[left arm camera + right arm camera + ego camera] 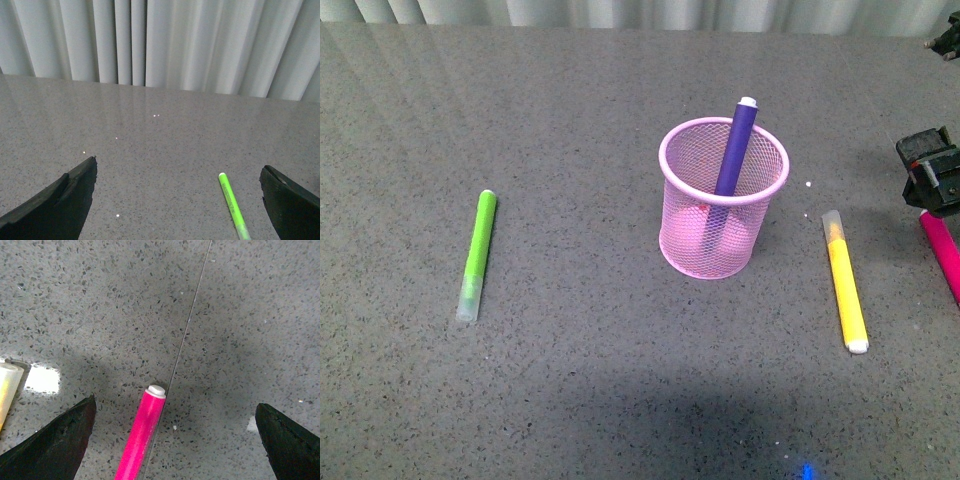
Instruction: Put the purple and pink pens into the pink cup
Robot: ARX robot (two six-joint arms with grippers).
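My right gripper (175, 405) has its jaws wide apart and empty over the hot pink marker pen (141, 432), which lies flat between them, off-centre. It looks staged for a pick. The dark purple marker (735, 150) leans inside the light pink wire-mesh cup (685, 240), well off to this gripper's left. My left gripper (177, 165) is also spread, idle. Only the front view shows the cup; only the right wrist view shows pen-to-jaw alignment.

The pink pen (943, 255) runs off the right edge of the front view. The lower half of the purple pen (738, 135) shows only dimly through the mesh of the pink cup (690, 240) (its tip cannot be made out). The right gripper (931, 172) is cut by that same edge; print on the green marker (232, 202) is too small to read.
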